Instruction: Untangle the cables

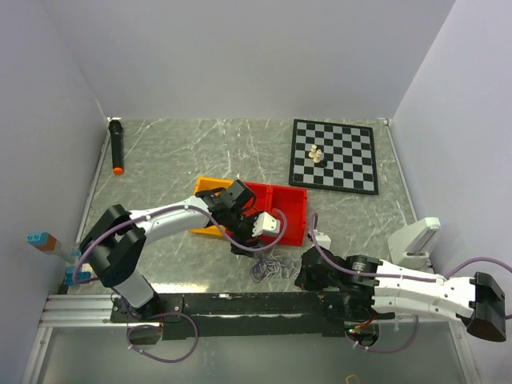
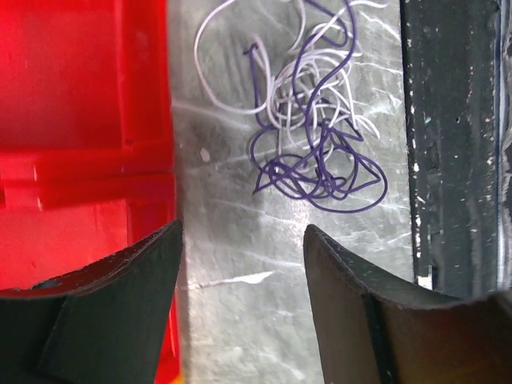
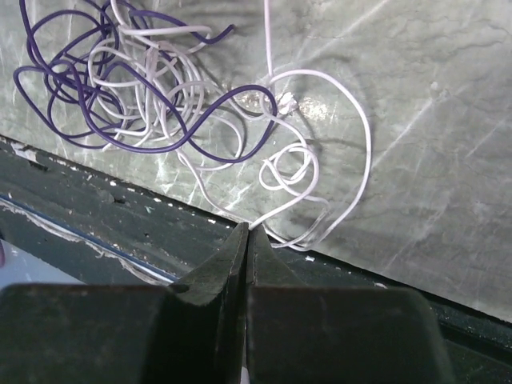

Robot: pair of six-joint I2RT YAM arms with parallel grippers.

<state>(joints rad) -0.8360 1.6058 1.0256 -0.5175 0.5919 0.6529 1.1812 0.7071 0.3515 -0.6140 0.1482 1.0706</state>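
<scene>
The cables lie as a small clump of purple and white loops on the marble table, close to the black rail. In the left wrist view, purple cable and white cable curl together ahead of my left gripper, which is open with bare table between its fingers. My left gripper hovers just left of the clump, beside the red bin. My right gripper is shut on a white cable that comes out of its tips at the rail's edge. The purple cable lies farther left. My right gripper sits just right of the clump.
Red bins and a yellow bin stand behind the clump. A chessboard with small pieces lies at the back right. A black marker lies far left. A black rail runs along the near edge.
</scene>
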